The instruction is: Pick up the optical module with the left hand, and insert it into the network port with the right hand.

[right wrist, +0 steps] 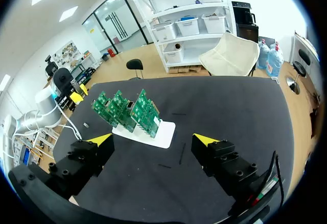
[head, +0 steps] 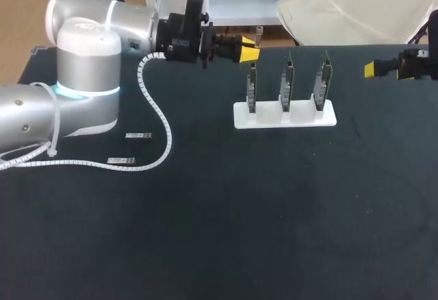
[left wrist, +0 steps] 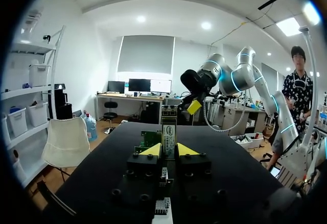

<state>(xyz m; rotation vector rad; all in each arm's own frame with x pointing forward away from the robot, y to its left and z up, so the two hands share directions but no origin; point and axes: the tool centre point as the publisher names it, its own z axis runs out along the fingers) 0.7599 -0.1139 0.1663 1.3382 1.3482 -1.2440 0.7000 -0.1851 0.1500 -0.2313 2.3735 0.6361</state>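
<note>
My left gripper hangs above the table's back, just left of three upright green circuit boards in a white stand. In the left wrist view this gripper is shut on a slim silver optical module that stands up between its yellow fingertips, with the boards just beyond. My right gripper hovers at the far right, open, nothing between its fingers. In the right wrist view its fingers stand wide apart, and the boards lie ahead on the stand.
Two more small modules lie flat on the black table at the left, beside the left arm's white coiled cable. A thin dark strip lies on the table near the stand.
</note>
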